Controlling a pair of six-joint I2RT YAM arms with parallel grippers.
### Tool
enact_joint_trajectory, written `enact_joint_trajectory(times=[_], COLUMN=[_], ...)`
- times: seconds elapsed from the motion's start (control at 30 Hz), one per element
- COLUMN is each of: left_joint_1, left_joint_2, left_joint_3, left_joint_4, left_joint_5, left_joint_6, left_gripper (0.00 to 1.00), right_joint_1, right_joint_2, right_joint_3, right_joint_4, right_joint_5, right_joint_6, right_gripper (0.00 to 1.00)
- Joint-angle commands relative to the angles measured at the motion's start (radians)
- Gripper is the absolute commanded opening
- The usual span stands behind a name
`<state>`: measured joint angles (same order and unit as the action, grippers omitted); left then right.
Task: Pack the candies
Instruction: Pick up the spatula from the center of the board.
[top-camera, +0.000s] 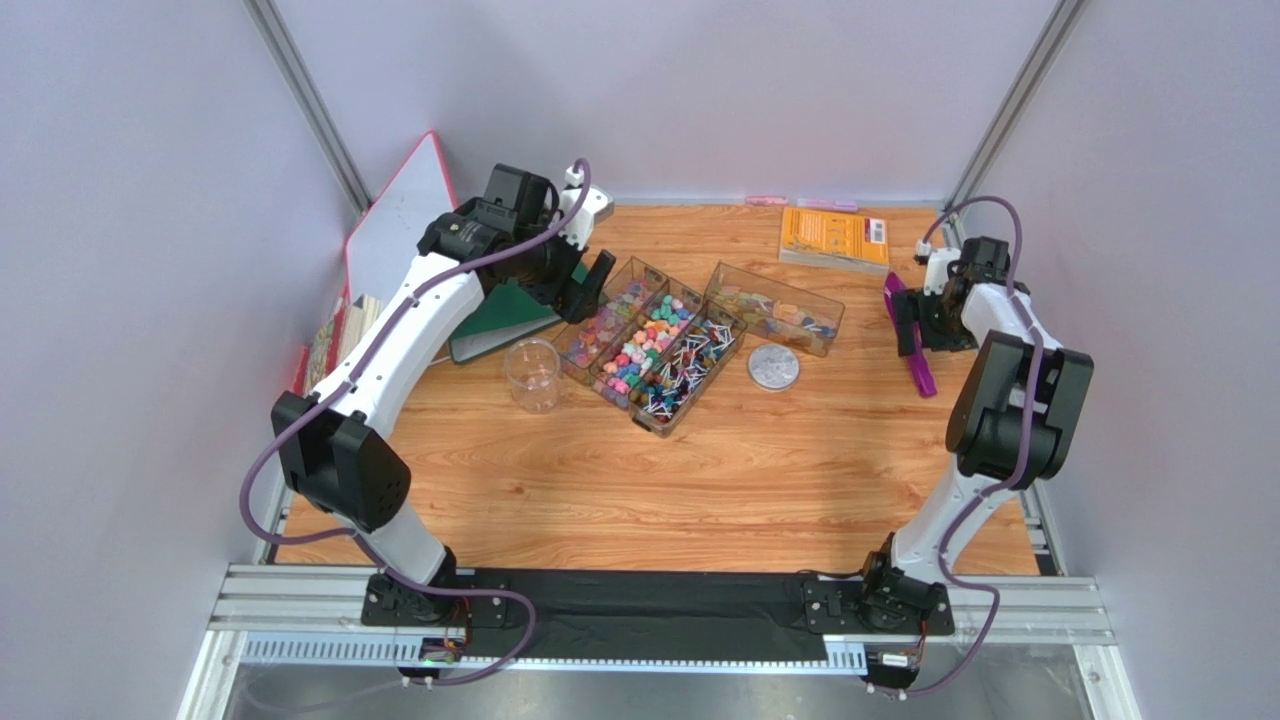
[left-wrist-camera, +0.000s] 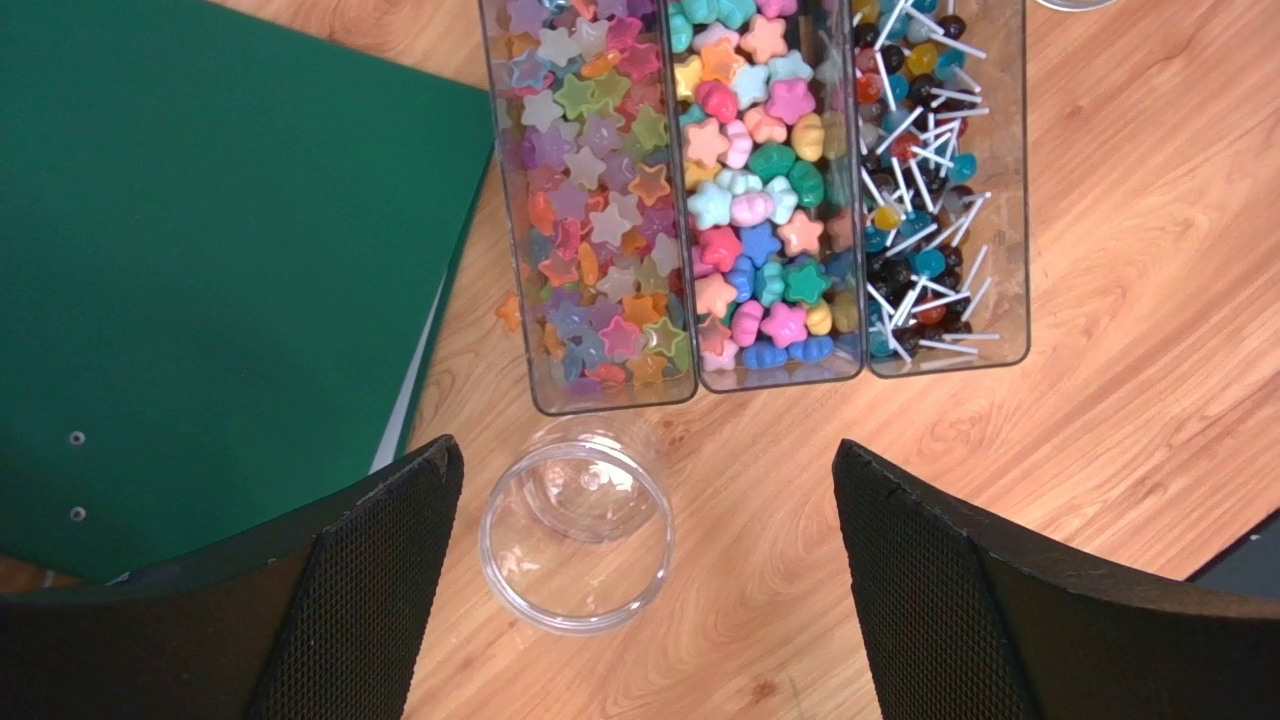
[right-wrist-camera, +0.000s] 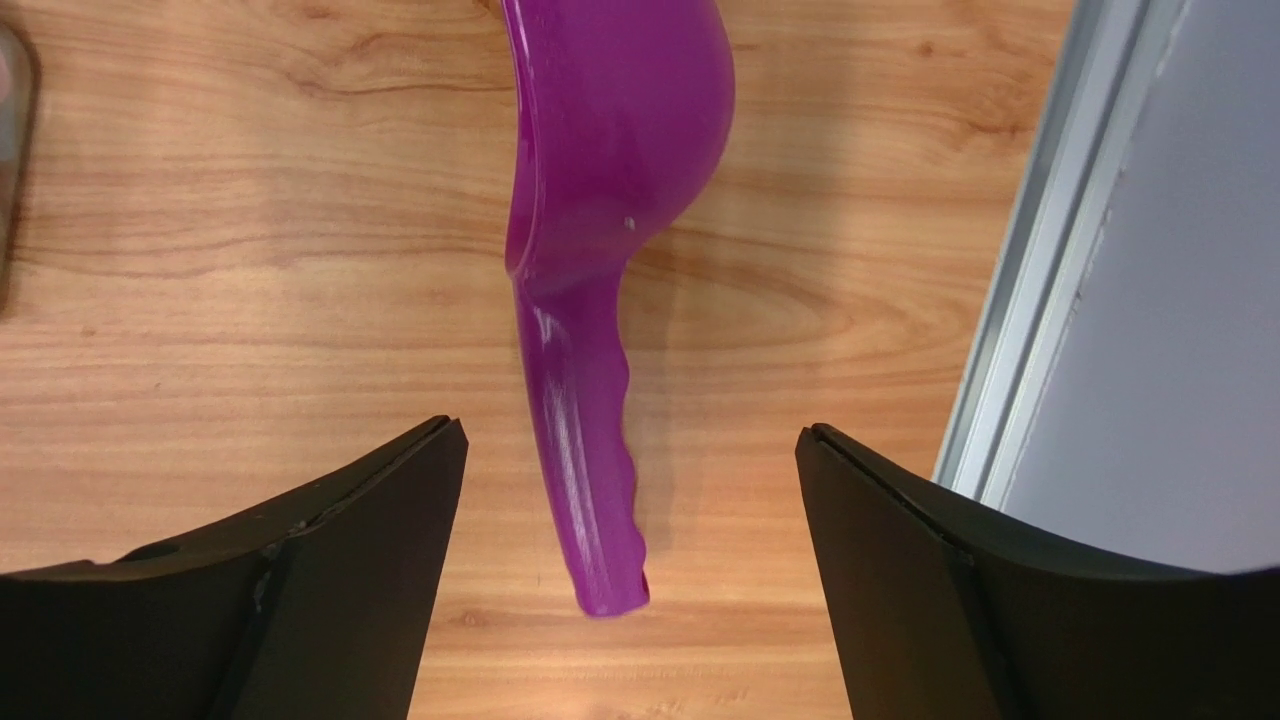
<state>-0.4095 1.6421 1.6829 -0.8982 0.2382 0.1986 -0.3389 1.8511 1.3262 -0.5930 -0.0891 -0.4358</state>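
Glossy candies (left-wrist-camera: 751, 195) are looking light, slippery; we are straddling the scoop handle (right-wrist-camera: 583, 450), right fingers (right-wrist-camera: 301, 600) and left fingers (left-wrist-camera: 376, 600) open, empty.

At the top external view: looks down and forward from high behind both arm bases, far enough back to take in the whole wooden table (top-camera: 721, 480) and the walls on three sides.

At the left wrist: faces almost straight down from close range onto the candies (left-wrist-camera: 751, 195) in clear trays (left-wrist-camera: 1010, 348), a clear cup (left-wrist-camera: 577, 525) and a green folder (left-wrist-camera: 211, 255). Shares all four with the overhead view.

At the right wrist: faces down from very close onto a purple scoop (right-wrist-camera: 601, 270) beside the metal rail (right-wrist-camera: 1037, 300). Shares the scoop with the overhead view.
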Motion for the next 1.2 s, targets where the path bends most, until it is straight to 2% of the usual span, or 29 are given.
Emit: enact_joint_trajectory(times=[0.0, 0.07, 0.13, 0.3, 0.57, 0.63, 0.67, 0.73, 0.77, 0.87, 0.93, 0.97, 1.0, 1.03, 1.07, 1.1, 1.13, 1.17], left_joint_1=[-0.022, -0.028, -0.031, -0.031, -0.031, -0.031, -0.031, -0.031, -0.031, -0.031, -0.031, -0.031, -0.031, -0.031, -0.020, -0.011, 0.000, 0.017], left_joint_2=[-0.007, -0.001, 0.004, 0.007, 0.018, 0.018, 0.016, 0.015, 0.015, 0.007, -0.002, -0.010, -0.031, -0.050, -0.074, -0.135, -0.166, -0.192], left_joint_3=[0.003, 0.004, 0.009, 0.012, 0.001, -0.003, -0.006, -0.008, -0.011, -0.023, -0.011, 0.007, 0.012, -0.005, -0.031, -0.061, -0.137, -0.173], left_joint_4=[-0.001, 0.001, 0.001, 0.001, 0.002, 0.002, 0.002, 0.001, 0.001, 0.025, 0.048, 0.064, 0.090, 0.179, 0.250, 0.324, 0.488, 0.574], left_joint_5=[-0.049, -0.056, -0.062, -0.065, -0.059, -0.060, -0.062, -0.062, -0.065, -0.088, -0.096, -0.086, -0.073, -0.035, 0.020, 0.095, 0.250, 0.316], left_joint_6=[0.038, 0.044, 0.047, 0.051, 0.053, 0.056, 0.059, 0.062, 0.064, 0.070, 0.087, 0.105, 0.110, 0.107, 0.076, 0.065, 0.046, -0.018], left_gripper=[0.98, 0.98, 0.97, 0.96, 0.96, 0.95, 0.95, 0.95, 0.95, 0.94, 0.95, 0.96, 0.96, 0.96, 0.94, 0.92, 0.91, 0.91], right_joint_1=[0.001, 0.001, 0.000, 0.001, 0.000, 0.001, 0.001, 0.000, 0.000, 0.005, 0.024, 0.035, 0.050, 0.087, 0.112, 0.138, 0.188, 0.213], right_joint_2=[0.063, 0.106, 0.128, 0.137, 0.102, 0.102, 0.102, 0.089, 0.079, -0.001, -0.061, -0.116, -0.140, -0.157, -0.170, -0.165, -0.158, -0.130], right_joint_3=[0.091, 0.126, 0.143, 0.140, 0.044, 0.031, 0.030, 0.024, 0.022, 0.030, 0.075, 0.100, 0.134, 0.168, 0.256, 0.305, 0.350, 0.446], right_joint_4=[0.042, 0.024, 0.000, -0.022, -0.005, 0.001, 0.001, -0.007, -0.011, -0.065, -0.174, -0.227, -0.348, -0.417, -0.488, -0.633, -0.698, -0.816], right_joint_5=[-0.024, -0.026, -0.040, -0.069, -0.060, -0.063, -0.063, -0.063, -0.067, -0.118, -0.187, -0.277, -0.320, -0.368, -0.442, -0.475, -0.507, -0.571], right_joint_6=[-0.038, -0.038, -0.031, -0.012, -0.024, -0.029, -0.029, -0.027, -0.038, -0.099, -0.173, -0.264, -0.317, -0.361, -0.398, -0.461, -0.472, -0.483], right_gripper=[0.84, 0.80, 0.69, 0.49, 0.49, 0.40, 0.31, 0.22, 0.12, 0.00, 0.00, 0.00, 0.00, 0.00, 0.00, 0.00, 0.00, 0.00])
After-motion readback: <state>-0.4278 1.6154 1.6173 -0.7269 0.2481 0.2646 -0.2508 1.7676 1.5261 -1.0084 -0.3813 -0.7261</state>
